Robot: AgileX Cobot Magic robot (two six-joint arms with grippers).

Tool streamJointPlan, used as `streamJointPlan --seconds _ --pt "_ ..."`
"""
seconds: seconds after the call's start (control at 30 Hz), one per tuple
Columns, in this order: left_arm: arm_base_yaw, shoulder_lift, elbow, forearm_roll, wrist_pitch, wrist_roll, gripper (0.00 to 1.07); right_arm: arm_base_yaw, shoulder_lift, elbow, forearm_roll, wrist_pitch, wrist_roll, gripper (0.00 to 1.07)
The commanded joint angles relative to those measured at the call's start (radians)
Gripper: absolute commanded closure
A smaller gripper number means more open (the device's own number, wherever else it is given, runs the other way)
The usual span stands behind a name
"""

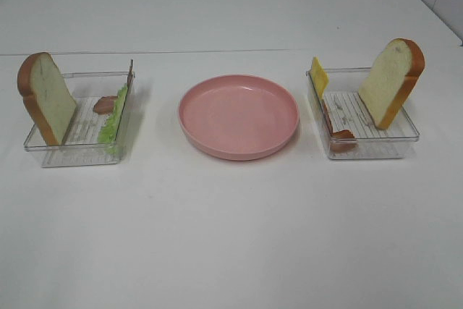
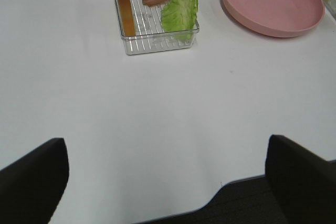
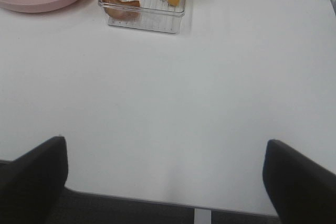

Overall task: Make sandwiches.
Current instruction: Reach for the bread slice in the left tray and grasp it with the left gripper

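Two toy bread slices, white with orange-brown crust, stand on edge (each at its tray's outer end). The left bread slice (image 1: 47, 97) shares the left tray (image 1: 72, 157) with lettuce (image 1: 113, 122) and left bacon (image 1: 105, 104). The right bread slice (image 1: 391, 81) shares the right tray (image 1: 376, 151) with cheese (image 1: 319, 76) and right bacon (image 1: 340, 135). The trays flank the pink plate (image 1: 239, 116). The left gripper (image 2: 165, 145) and right gripper (image 3: 164, 145) are spread wide, holding nothing.

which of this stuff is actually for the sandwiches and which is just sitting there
For the sandwiches: left bread slice, lettuce, left bacon strip, cheese square, right bread slice, right bacon strip.
Not ingredients: pink plate, empty, maybe the assembly spot; left tray and right tray, only holding the food.
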Motion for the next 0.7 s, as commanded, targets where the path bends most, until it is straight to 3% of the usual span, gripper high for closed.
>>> streamJointPlan --seconds 0.03,0.7 --pt "-0.001 -0.001 0.004 0.004 -0.003 -0.001 0.13 0.000 -0.003 0.001 0.002 -0.004 -0.003 0.09" --pt "-0.001 -0.001 0.004 0.004 -0.003 -0.001 0.13 0.000 -0.003 0.001 0.002 -0.004 -0.003 0.09"
